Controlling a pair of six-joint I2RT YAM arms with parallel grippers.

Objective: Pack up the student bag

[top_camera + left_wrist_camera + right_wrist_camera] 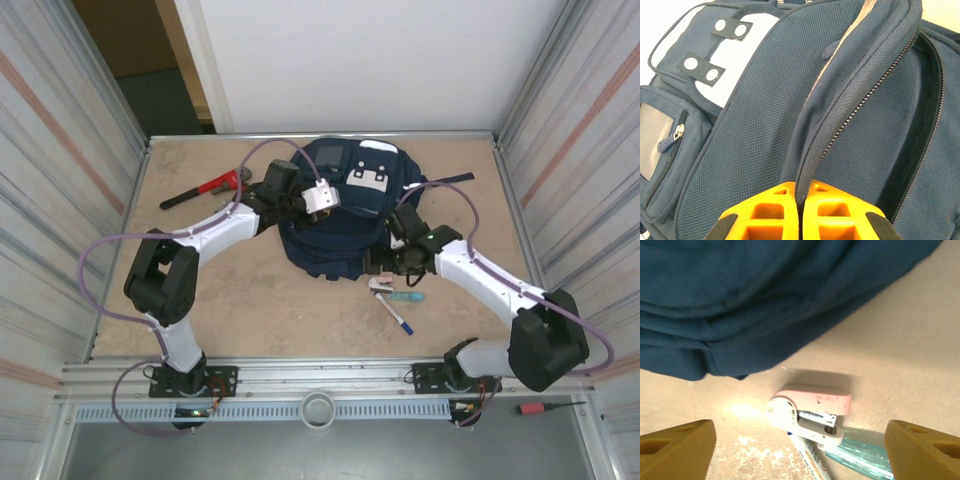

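The navy student bag (335,245) lies at the table's middle back, its white patch panel facing up. My left gripper (322,197) rests on top of it, shut on the padded, zippered rim of the bag's opening (860,85); the orange fingers (765,210) pinch that rim between them, with my left gripper (801,192) low in the wrist view. My right gripper (385,262) hovers open at the bag's near edge. In its wrist view my right gripper (800,432) stands wide over a pink-and-white stapler (810,405), a white pen (807,457) and a teal translucent pen (860,455), below the bag (765,300).
A red pipe wrench (205,188) lies at the back left of the table. The stapler (381,285) and pens (397,315) sit just in front of the bag. A red screwdriver (545,407) lies on the near rail at the right. Metal walls close both sides.
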